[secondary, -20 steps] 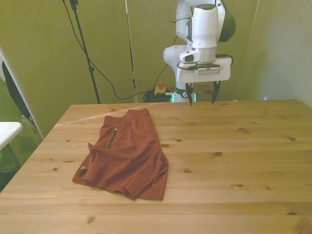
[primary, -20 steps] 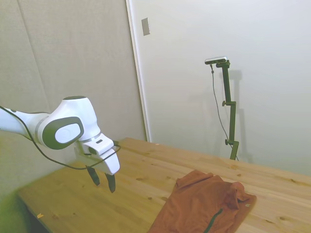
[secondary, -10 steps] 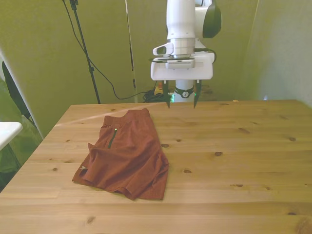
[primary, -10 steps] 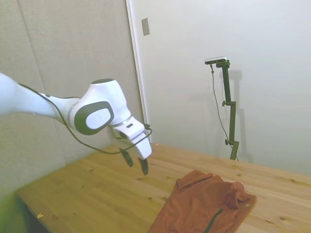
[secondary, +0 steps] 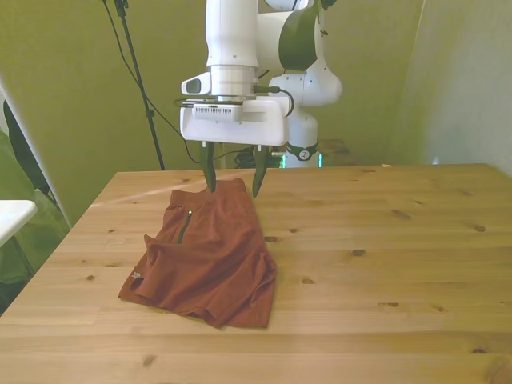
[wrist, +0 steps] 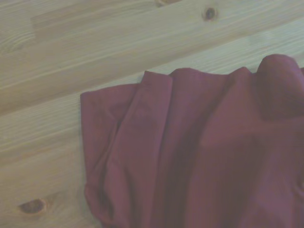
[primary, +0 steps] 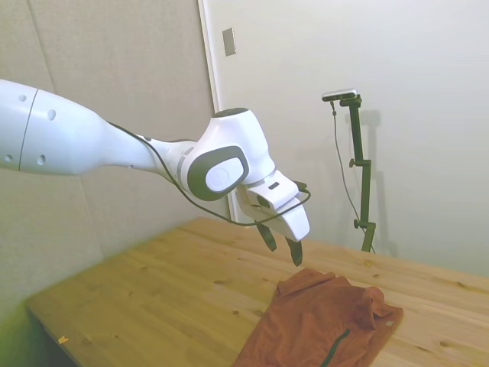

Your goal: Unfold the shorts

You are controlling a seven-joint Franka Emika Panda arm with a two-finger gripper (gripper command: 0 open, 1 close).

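Observation:
The shorts point(secondary: 210, 256) lie folded on the wooden table point(secondary: 384, 264), on the front view's left half. They are rust-orange with a thin dark stripe point(secondary: 185, 226) and a small pale tag point(secondary: 137, 277) at the near hem. In the side view the shorts point(primary: 317, 325) lie at the lower right. My gripper point(secondary: 234, 180) hangs open and holds nothing, its fingertips well above the far edge of the shorts. The gripper point(primary: 282, 244) appears in the side view above the garment's far edge. The wrist view is filled by creased fabric of the shorts point(wrist: 199, 156) on the wood.
A white object point(secondary: 12, 216) juts in at the front view's left edge, off the table. The shorts' near corner lies well short of the front edge of the table.
The arm has swung from the front view's right toward its left and reached out over the table. The open gripper now hangs above the shorts' far edge. The shorts have not moved.

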